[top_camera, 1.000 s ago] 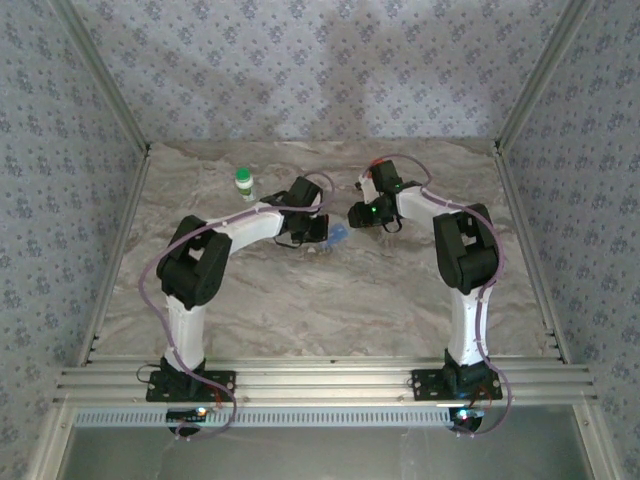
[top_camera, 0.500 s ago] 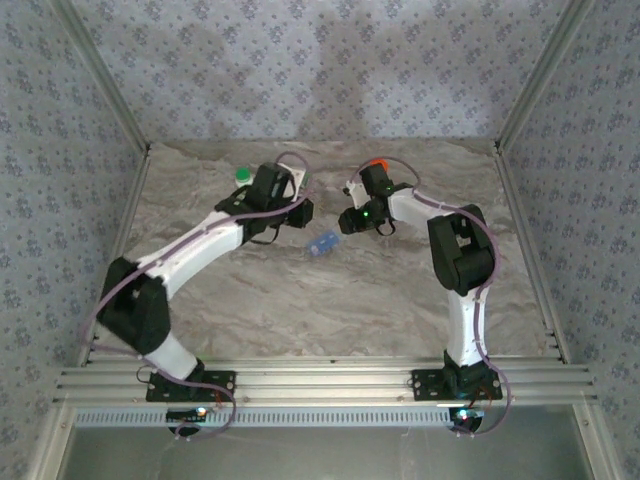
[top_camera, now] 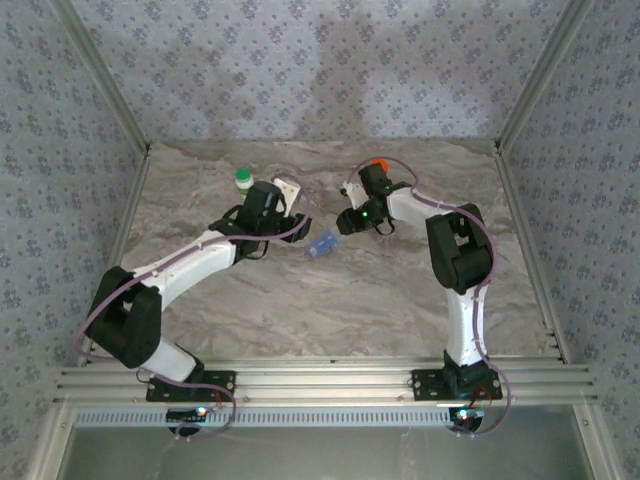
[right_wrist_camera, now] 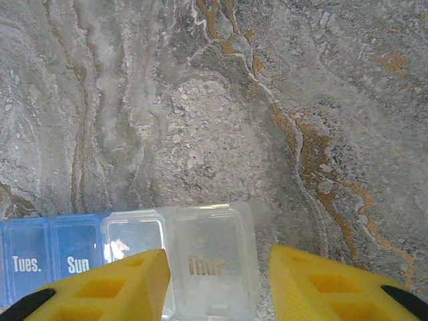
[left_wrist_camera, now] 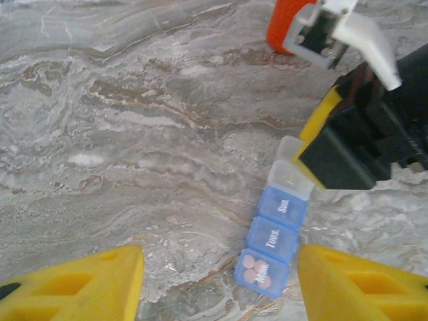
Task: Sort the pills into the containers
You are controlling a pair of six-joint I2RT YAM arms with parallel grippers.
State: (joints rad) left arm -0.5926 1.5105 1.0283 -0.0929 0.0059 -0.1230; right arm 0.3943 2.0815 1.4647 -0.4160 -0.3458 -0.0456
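Observation:
The containers are one small pill box [top_camera: 322, 244] lying mid-table, with blue compartments marked Sun., Tues. and Mon. [left_wrist_camera: 274, 234] and clear ones at its far end [right_wrist_camera: 207, 257]. Several round pinkish pills [left_wrist_camera: 255, 269] lie in the Mon. compartment. My left gripper [left_wrist_camera: 221, 287] hovers open a little left of the box, with only table and the box's blue end between its fingers. My right gripper [right_wrist_camera: 217, 281] is at the clear end. Its yellow fingers [right_wrist_camera: 107, 287] straddle the raised clear part marked Thur, with a small gap on the right side.
An orange bottle [top_camera: 378, 165] stands behind the right gripper, also in the left wrist view [left_wrist_camera: 287, 23]. A white bottle with a green cap [top_camera: 243, 178] stands at the back left. Patterned walls close the table on three sides.
The left arm has swung back to the left, away from the pill box, and its gripper has gone from shut to open. The right gripper has barely moved.

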